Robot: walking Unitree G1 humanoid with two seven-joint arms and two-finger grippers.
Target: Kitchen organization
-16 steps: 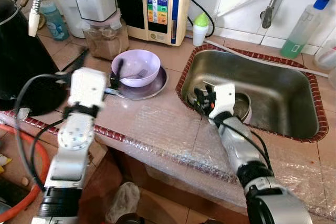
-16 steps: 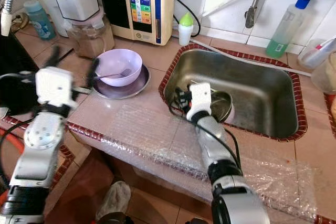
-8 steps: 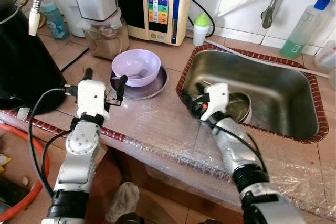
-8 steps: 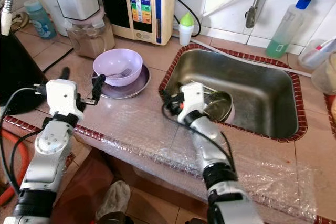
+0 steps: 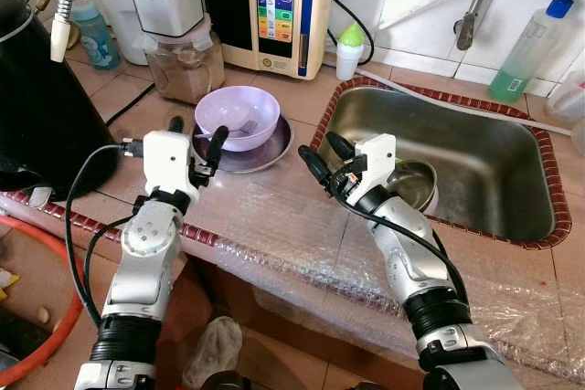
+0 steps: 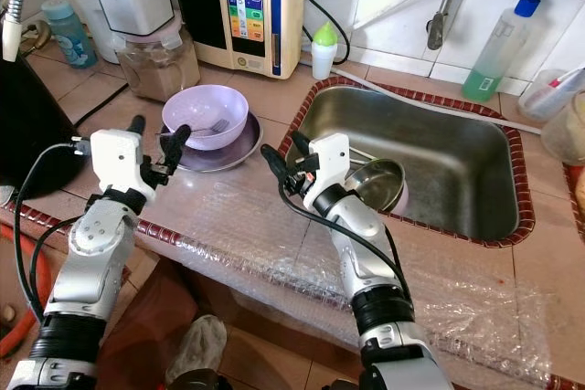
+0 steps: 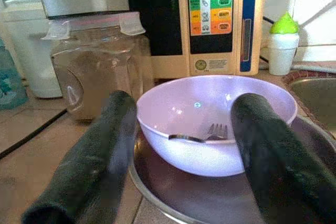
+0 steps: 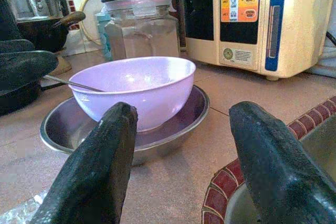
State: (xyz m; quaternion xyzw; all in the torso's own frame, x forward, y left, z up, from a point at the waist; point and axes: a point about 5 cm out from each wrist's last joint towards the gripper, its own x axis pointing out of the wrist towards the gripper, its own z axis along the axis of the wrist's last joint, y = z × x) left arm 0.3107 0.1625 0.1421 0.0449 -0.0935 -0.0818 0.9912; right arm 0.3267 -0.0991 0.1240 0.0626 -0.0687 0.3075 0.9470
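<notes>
A lilac bowl (image 5: 238,116) with a fork (image 7: 202,135) in it sits on a shallow steel dish (image 5: 270,148) on the tiled counter, left of the sink (image 5: 430,221). My left gripper (image 5: 196,134) is open just in front of the bowl's left side, fingers pointing at it and not touching. Over the counter by the sink's left rim, my right gripper (image 5: 322,157) is open and points left at the dish from a short way off. The right wrist view shows the bowl (image 8: 134,85) and dish (image 8: 173,124) between the open fingers (image 8: 97,171).
A steel bowl (image 5: 422,184) lies in the sink. Behind the lilac bowl stand a jar of brown powder (image 5: 187,66), a water machine (image 5: 279,6) and a green-capped bottle (image 5: 349,47). A black kettle (image 5: 37,98) is at far left. Bubble wrap (image 5: 292,226) covers the counter's front.
My right gripper came up out of the sink and swung left over the counter toward the dish. My left gripper moved right, closer to the bowl.
</notes>
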